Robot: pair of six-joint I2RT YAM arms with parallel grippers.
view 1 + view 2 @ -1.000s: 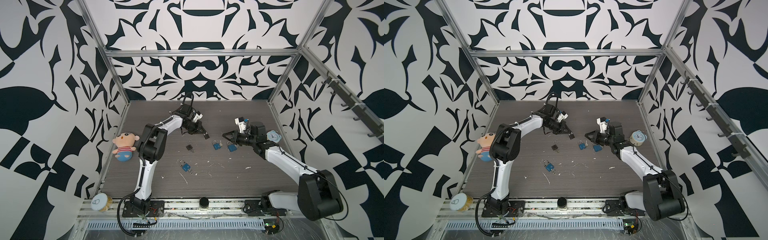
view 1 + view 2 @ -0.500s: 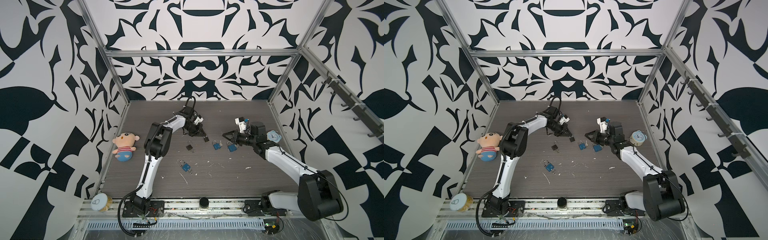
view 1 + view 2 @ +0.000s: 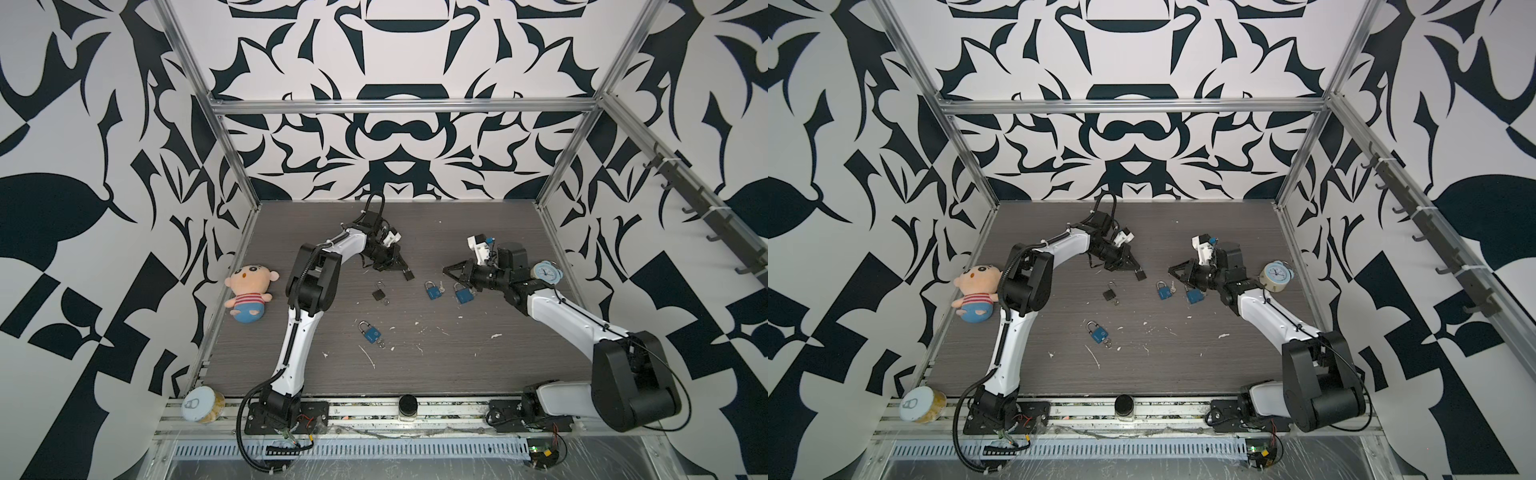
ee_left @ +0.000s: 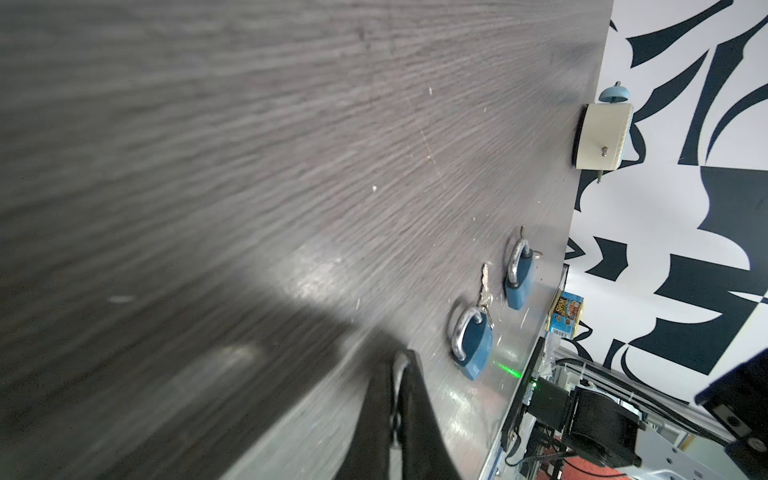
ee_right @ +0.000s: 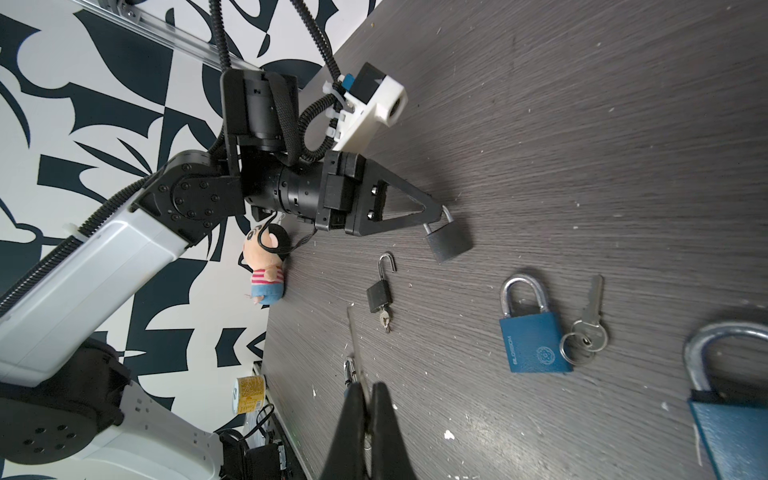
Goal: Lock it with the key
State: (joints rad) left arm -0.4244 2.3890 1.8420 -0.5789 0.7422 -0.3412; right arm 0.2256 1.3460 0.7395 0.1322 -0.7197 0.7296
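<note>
My left gripper [image 3: 405, 270] [image 4: 401, 362] is shut on the silver shackle of a small black padlock [image 5: 448, 241] [image 3: 409, 274], held low at the table in mid-back. My right gripper [image 5: 368, 387] [image 3: 445, 269] is shut on a key [image 5: 354, 336]; the thin blade sticks out past its fingertips toward the left gripper [image 5: 437, 212]. A gap of bare table separates the key and the held padlock. Between the arms lie a second black padlock [image 3: 378, 293] with its shackle open and a key in it, and two blue padlocks [image 3: 432, 290] [image 3: 463, 294].
A third blue padlock [image 3: 371, 332] with keys lies nearer the front. A plush doll [image 3: 249, 295] rests at the left wall, an alarm clock [image 3: 546, 272] at the right wall behind my right wrist. A can [image 3: 203, 404] and a jar [image 3: 408, 405] stand on the front rail. White scraps litter the table.
The left arm's elbow has shifted right and its wrist has turned, while the black padlock at its fingertips stays at about the same spot. The right arm has moved only slightly.
</note>
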